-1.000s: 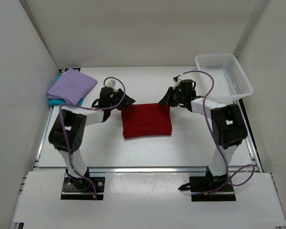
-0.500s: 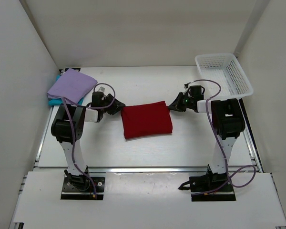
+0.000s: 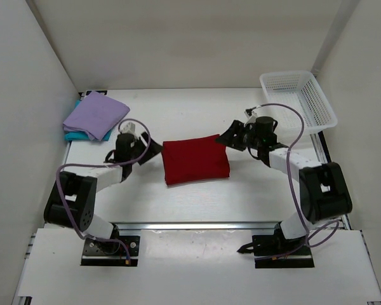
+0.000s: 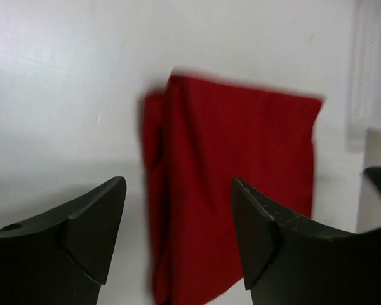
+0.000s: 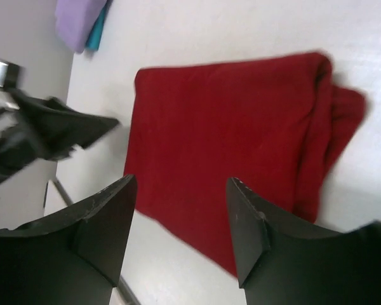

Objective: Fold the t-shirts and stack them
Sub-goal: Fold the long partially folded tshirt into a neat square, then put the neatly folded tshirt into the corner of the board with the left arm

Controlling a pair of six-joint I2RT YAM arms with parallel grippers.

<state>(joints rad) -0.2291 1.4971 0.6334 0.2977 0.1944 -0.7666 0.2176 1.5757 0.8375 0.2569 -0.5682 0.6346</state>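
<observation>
Folded dark red t-shirt lying between the tools, just ahead of both. We see the left gripper and right gripper spread wide and empty. The lavender t-shirt rests on the teal t-shirt, well beyond the left gripper (two stacked, we judge). The red one remains to be stacked.

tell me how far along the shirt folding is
Done: the lavender shirt lies folded on the teal shirt at the far left, and the red shirt is folded in the middle. In hand: nothing; the left gripper and right gripper stand open either side of the red shirt. Left: moving the red shirt onto that stack.
</observation>
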